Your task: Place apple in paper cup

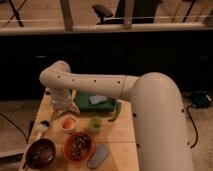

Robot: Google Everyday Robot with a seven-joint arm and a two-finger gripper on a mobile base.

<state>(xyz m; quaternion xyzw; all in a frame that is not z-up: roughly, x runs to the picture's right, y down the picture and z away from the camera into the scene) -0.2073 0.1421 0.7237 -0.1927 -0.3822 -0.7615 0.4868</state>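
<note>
Gripper [65, 106] hangs at the end of the big white arm [95, 85], low over the left back part of the wooden table [121, 134], and whether it is wide, narrow or holding anything cannot be told, since the wrist's own bulk hides its tip. Just in front of it stands the paper cup [68, 123], upright, with the gripper close above its far rim; contact between them cannot be made out. Inside the cup's mouth sits the apple [69, 121], a small orange-red round shape filling most of the opening. Beside the cup, to the right, stands a small green cup [95, 123]. Behind that lies a green board [85, 98] with a grey cloth [98, 99] on it, and a long green pepper [116, 112] lies off the board's right corner. Nearer the front edge are an orange bowl [78, 147] of dark bits, a dark bowl [41, 153] to its left, and a flat grey object [98, 155] to its right.
</note>
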